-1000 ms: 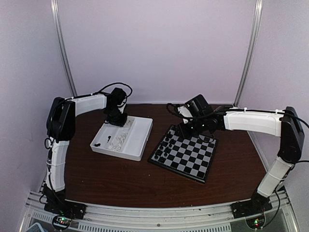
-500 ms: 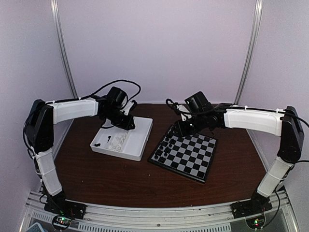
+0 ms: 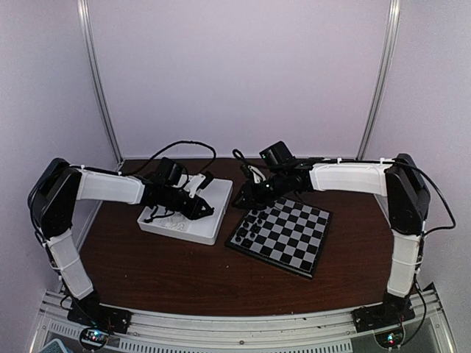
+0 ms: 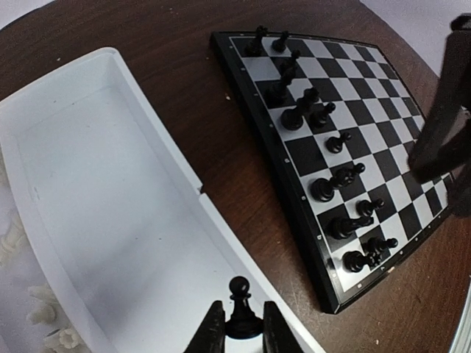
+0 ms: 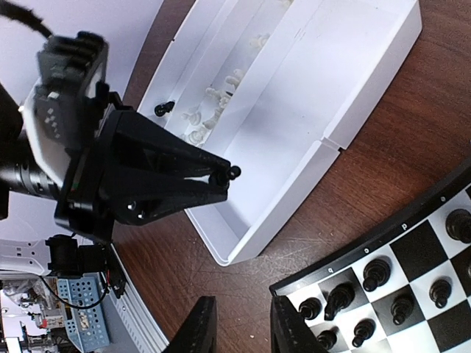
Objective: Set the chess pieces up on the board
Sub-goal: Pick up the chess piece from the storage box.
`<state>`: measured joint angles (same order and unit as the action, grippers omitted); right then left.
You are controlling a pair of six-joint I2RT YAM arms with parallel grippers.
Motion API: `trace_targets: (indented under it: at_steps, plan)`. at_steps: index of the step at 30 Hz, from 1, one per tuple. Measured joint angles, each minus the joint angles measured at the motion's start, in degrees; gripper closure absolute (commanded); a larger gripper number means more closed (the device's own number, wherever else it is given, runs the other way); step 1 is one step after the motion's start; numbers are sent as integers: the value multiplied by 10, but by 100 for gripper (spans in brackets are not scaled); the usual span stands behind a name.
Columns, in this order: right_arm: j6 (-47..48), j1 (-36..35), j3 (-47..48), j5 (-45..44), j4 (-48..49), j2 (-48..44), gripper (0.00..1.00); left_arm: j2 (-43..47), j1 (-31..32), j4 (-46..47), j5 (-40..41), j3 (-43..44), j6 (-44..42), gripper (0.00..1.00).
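Chess pieces (image 4: 293, 118) in black stand along two adjacent rows at the edge of the board (image 3: 291, 239) nearest the white tray (image 3: 180, 229). The board lies flat on the brown bench (image 3: 184, 283), just beside the tray and turned at an angle to it. Left arm (image 3: 110, 187): upper link rising at the left margin, white forearm reaching rightward and slightly downward across the tray, so that the left fingers (image 3: 204, 210) hang above the tray compartment nearer the board, close to its front wall. These fingers are closed narrowly on the base of one black pawn (image 4: 238, 305), which stands upright between the tips. Right arm (image 3: 346, 178): elbow raised at the right, forearm nearly level and stretched leftward past the far edge of the board, placing the right fingers (image 3: 243, 198) above the strip of bench between the tray and the board's corner. They stand a little apart and grip nothing; bare wood shows in the gap. Tray: two long compartments divided by a wall. The compartment farther from the board holds a loose cluster of white chessmen (image 5: 213, 99) and two black pieces (image 5: 163, 108); the nearer one shows plain white floor.
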<state>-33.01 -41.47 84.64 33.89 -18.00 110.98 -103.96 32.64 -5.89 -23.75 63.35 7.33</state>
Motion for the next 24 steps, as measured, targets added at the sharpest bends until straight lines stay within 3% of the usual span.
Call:
trace_targets:
  at_steps: [12,24]
  plan:
    - [-89,-3,46,66,56,69,72,33,11,106,-40,-77,-29,83]
    - [-149,-3,56,107,103,103,72,54,13,141,-83,-89,-40,83]
